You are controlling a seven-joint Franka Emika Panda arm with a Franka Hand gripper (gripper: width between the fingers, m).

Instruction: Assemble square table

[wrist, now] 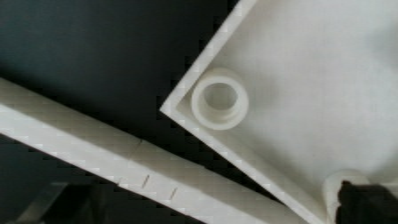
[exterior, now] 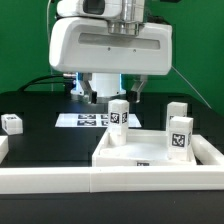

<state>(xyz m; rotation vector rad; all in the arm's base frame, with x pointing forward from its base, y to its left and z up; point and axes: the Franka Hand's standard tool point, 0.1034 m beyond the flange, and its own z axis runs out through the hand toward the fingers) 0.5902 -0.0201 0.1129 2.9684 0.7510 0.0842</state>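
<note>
Hovering with its jaws spread and empty, the gripper [exterior: 110,93] hung at upper centre above the square tabletop [exterior: 130,150], which lay low in the frame against the border rail [exterior: 110,180]. 3 legs [exterior: 119,113] already stood on the top, so the step looked like fitting legs; next it needed to fetch the loose leg [exterior: 12,124] at far left.

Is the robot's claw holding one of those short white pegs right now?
No: in the exterior view the gripper hangs open above the black table, and the short white peg legs stand apart from it.
</note>
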